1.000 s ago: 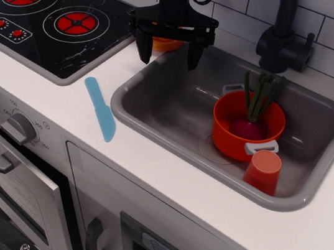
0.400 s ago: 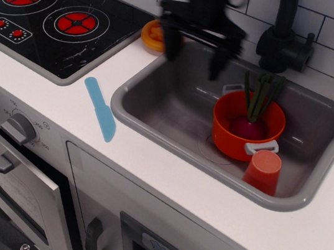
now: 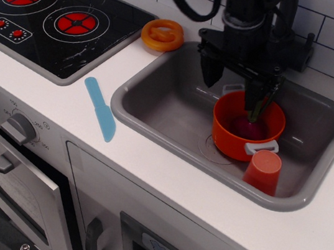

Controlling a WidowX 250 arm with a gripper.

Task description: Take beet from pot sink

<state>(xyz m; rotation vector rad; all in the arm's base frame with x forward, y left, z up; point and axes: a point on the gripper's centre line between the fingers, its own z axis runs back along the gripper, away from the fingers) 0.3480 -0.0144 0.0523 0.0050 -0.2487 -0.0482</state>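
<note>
The orange pot (image 3: 240, 141) with grey side handles stands in the grey sink (image 3: 157, 108), right of its middle. The magenta beet (image 3: 248, 128) lies inside the pot, its green stalks (image 3: 260, 107) pointing up and back, partly hidden by my gripper. My black gripper (image 3: 233, 83) hangs open above the pot's back left rim, one finger left of the pot, the other over the stalks. It holds nothing.
An orange-red cup (image 3: 263, 171) stands in the sink in front of the pot. An orange ring disc (image 3: 162, 35) lies on the white counter by the black stove (image 3: 51, 13). A blue toy knife (image 3: 101, 109) lies left of the sink. The black faucet (image 3: 289, 43) stands behind.
My gripper has moved right along the sink's back edge, from over the orange disc to above the pot, uncovering the disc. Pot, beet and cup have not moved.
</note>
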